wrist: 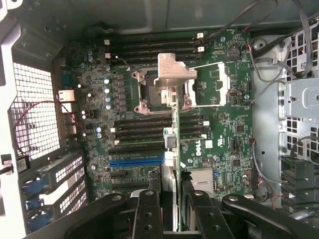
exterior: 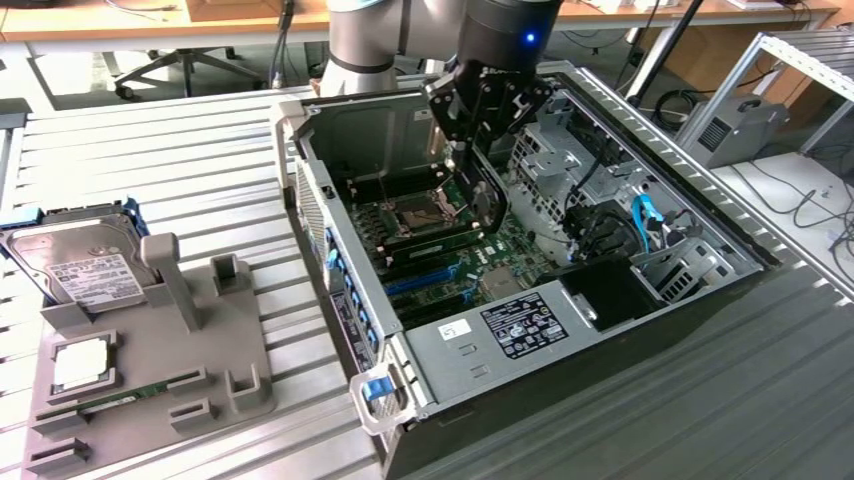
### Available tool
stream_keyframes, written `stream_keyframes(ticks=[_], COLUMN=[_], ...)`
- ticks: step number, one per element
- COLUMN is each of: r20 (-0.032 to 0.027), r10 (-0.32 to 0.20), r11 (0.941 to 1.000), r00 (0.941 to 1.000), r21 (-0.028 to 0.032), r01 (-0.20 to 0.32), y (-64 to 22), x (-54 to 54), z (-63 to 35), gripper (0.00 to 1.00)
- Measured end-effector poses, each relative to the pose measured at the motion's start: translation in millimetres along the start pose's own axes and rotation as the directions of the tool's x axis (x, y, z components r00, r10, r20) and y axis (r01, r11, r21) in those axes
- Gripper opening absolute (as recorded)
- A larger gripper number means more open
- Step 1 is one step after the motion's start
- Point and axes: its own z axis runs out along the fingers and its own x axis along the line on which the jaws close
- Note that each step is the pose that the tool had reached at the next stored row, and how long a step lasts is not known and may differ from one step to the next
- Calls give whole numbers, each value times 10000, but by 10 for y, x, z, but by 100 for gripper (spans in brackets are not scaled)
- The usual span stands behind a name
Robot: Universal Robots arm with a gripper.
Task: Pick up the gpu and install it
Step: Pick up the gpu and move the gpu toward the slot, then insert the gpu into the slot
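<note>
The slatted metal surface [exterior: 174,140] carries an open computer case [exterior: 467,350], and the pincer [exterior: 470,150] reaches into it from above. Directly under the pincer lies the green motherboard [wrist: 224,144], with its processor socket [exterior: 407,215] just beside the pincer on the exterior view's left. Well apart from the pincer, outside the case toward the exterior view's left, sits a grey holder block [exterior: 200,330]. It carries a silver hard drive [exterior: 80,270] with a white label, a square processor chip [exterior: 83,362] and a narrow green memory stick [exterior: 114,405].

The gpu [exterior: 483,200] is clamped in the pincer [wrist: 172,196], one finger on each flat face, and hangs on edge inside the case over the motherboard. In the wrist view the card [wrist: 178,114] shows as a thin line running away from the fingers [wrist: 148,214]. Its silver end bracket [wrist: 174,72] is at the far end, in front of the socket. A blue slot [wrist: 135,161] lies just beside the card. I cannot tell whether the card's lower edge touches the board.
</note>
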Motion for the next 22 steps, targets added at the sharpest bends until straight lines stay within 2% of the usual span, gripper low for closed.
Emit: stream_keyframes(ticks=[7, 9, 20, 22], r20=[-31, -134, -132, -91], r10=[-1, -3, -3, -23], r11=[10000, 10000, 10000, 10000], r00=[10000, 9999, 9999, 10000], r21=[2, 10, 9, 7], r01=[1, 3, 3, 23], y=[1, 2, 2, 1], x=[0, 1, 1, 0], z=[24, 105, 108, 32], gripper=[27, 27, 27, 27])
